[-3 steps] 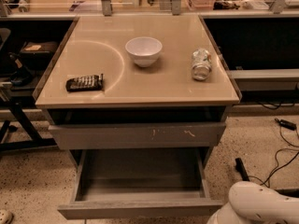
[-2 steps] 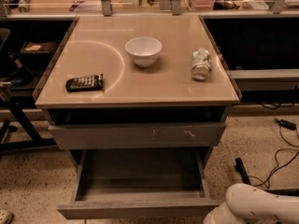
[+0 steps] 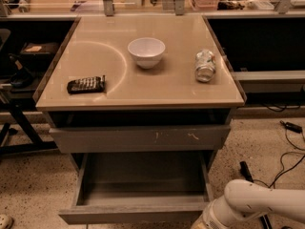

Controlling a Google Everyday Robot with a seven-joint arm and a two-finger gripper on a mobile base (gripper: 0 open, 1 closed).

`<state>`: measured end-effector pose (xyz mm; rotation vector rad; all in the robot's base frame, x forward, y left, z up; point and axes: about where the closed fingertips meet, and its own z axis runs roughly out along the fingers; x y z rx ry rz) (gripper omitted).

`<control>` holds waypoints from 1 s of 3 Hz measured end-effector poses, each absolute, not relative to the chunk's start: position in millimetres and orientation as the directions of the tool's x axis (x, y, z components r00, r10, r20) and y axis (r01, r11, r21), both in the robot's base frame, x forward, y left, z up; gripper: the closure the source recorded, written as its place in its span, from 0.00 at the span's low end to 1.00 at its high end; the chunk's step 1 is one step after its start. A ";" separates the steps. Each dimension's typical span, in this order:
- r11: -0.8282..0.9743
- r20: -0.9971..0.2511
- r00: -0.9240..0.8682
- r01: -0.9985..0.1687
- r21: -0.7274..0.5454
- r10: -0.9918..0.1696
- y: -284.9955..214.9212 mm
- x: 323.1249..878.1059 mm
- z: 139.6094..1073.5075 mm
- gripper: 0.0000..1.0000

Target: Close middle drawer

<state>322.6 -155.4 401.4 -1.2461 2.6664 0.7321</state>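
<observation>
The middle drawer (image 3: 133,214) is pulled far out below the scratched drawer front (image 3: 138,138). It is wide, shallow, grey and empty, and its plain front panel lies near the bottom edge of the camera view. My white arm (image 3: 257,202) comes in from the lower right and ends by the drawer's front right corner. The gripper itself is below the frame's edge and out of view.
On the beige cabinet top (image 3: 143,94) stand a white bowl (image 3: 146,51), a crushed can on its side (image 3: 205,66) and a black wrapped snack bar. Black cables (image 3: 286,161) lie on the speckled floor at right. Dark shelving stands at left.
My arm has reached further left, toward the open drawer's front right corner. The drawer and the things on top have not moved.
</observation>
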 end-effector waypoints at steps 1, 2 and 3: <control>0.544 -0.329 -0.630 -0.776 0.320 -0.704 -152.5 357.3 413.8 1.00; 0.533 -0.360 -0.595 -0.804 0.265 -0.718 -143.7 388.7 430.7 1.00; 0.524 -0.383 -0.570 -0.821 0.226 -0.727 -128.5 420.2 440.1 1.00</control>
